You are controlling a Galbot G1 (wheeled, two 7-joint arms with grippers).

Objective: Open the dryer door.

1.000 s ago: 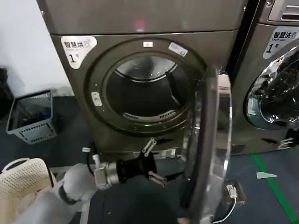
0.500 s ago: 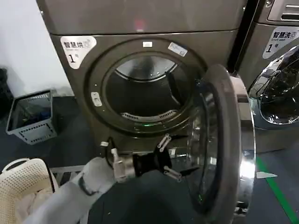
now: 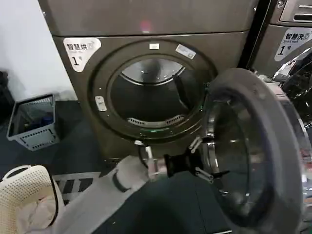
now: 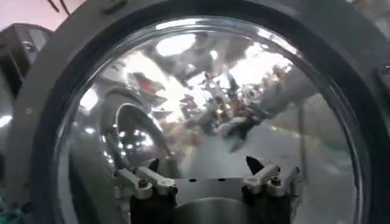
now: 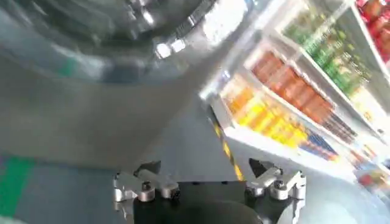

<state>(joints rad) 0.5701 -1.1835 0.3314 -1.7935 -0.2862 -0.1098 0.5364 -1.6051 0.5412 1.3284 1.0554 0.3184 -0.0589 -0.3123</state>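
The dryer (image 3: pixel 146 22) is a dark grey-brown machine with its round drum opening (image 3: pixel 146 97) uncovered. The dryer door (image 3: pixel 273 131) hangs swung out to the right, its grey inner rim and glass bowl facing me. My left gripper (image 3: pixel 208 157) is open, its fingertips right at the inner glass low on the door; I cannot tell whether they touch. In the left wrist view the door glass (image 4: pixel 201 91) looms close in front of the left gripper (image 4: pixel 204 165), nothing between its fingers. My right gripper (image 5: pixel 204 165) is open and empty, near the curved grey rim of the open door.
A grey crate (image 3: pixel 31 122) stands on the floor at the left, and a white laundry basket (image 3: pixel 24 195) sits in front of it. The neighbouring machine (image 3: pixel 287 41) stands behind the open door. Stocked shelves (image 5: pixel 304 97) and a yellow-black floor stripe (image 5: pixel 226 149) lie beyond the right gripper.
The door has swung from edge-on to wide open toward the right. My left gripper has travelled right and slightly up along with it, staying open against the inner side.
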